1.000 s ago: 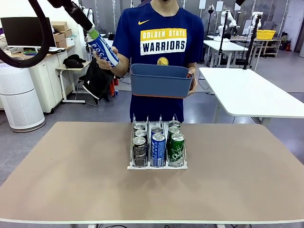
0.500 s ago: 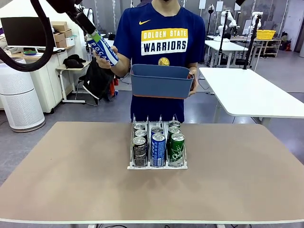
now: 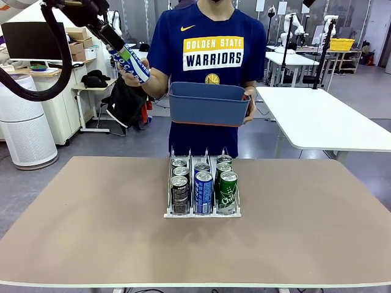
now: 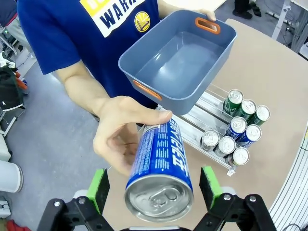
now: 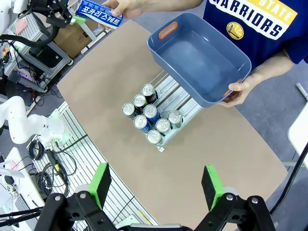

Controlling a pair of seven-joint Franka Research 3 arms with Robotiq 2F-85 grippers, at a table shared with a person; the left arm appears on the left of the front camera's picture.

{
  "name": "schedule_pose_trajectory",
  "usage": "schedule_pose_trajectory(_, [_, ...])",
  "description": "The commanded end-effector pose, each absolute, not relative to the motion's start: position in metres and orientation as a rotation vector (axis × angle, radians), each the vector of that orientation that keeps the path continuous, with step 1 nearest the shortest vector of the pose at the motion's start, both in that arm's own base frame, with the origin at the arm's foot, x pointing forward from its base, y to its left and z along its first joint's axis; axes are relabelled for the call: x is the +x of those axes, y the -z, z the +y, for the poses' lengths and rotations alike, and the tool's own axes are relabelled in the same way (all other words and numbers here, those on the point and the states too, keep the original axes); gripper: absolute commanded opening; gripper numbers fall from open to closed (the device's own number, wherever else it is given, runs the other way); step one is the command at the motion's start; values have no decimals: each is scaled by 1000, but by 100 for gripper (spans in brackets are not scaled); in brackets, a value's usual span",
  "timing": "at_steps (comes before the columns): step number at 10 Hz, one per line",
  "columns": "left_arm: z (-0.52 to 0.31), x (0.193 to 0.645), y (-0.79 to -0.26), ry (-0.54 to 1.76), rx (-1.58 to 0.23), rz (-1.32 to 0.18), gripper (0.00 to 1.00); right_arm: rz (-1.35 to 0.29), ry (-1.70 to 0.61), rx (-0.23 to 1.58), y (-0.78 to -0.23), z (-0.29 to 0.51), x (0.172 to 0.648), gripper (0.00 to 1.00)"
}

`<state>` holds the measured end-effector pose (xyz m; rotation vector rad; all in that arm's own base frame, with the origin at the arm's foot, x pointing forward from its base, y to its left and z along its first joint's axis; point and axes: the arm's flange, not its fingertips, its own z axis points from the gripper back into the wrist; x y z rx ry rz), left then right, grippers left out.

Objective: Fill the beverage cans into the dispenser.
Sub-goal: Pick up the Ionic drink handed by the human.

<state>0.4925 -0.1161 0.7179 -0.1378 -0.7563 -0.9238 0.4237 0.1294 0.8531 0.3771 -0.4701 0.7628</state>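
Note:
A person's hand [image 3: 135, 78] holds up a blue Pocari Sweat can [image 3: 131, 61] at the far left, tilted. My left gripper [image 3: 116, 43] is open around the can's top end. In the left wrist view the can [image 4: 161, 163] lies between the green pads [image 4: 99, 187] with a gap on each side. The dispenser [image 3: 201, 213] stands mid-table with several black, blue and green cans [image 3: 203, 190] in its three lanes. My right gripper [image 5: 156, 180] hangs open high above the table with nothing between its fingers.
The person's other hand holds an empty dark blue tub [image 3: 208, 104] over the far table edge, above the dispenser's back end. A white table [image 3: 324, 122] stands behind on the right. Bare tabletop [image 3: 91, 232] lies all around the dispenser.
My left arm has dropped slightly, staying at the top of the held-up can. The person, the tub and the dispenser have stayed put.

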Motion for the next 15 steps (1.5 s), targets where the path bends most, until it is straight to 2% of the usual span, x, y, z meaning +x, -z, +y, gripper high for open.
schedule_pose_trajectory(1, [-106,494,-706,924,-174,-790,100,-465,-760,388,-853,129,423,100])
schedule_pose_trajectory(8, [-112,497,-707,925,-171,-774,100,-465,-760,388,-853,129,423,100])
schedule_pose_trajectory(9, [-112,496,-707,922,-182,-748,40,-465,-760,388,-853,129,423,100])
schedule_pose_trajectory(10, [-115,495,-707,911,-181,-741,40,-465,-760,388,-853,129,423,100])
schedule_pose_trajectory(11, [-114,494,-707,914,-182,-739,0,-465,-760,388,-853,129,423,100])
schedule_pose_trajectory(12, [-111,495,-707,921,-185,-736,35,-465,-760,388,-853,129,423,100])
schedule_pose_trajectory(13, [-112,495,-707,916,-183,-736,0,-465,-760,388,-853,129,423,100])
schedule_pose_trajectory(15, [-109,493,-709,908,-176,-744,0,-465,-760,388,-853,129,423,100])
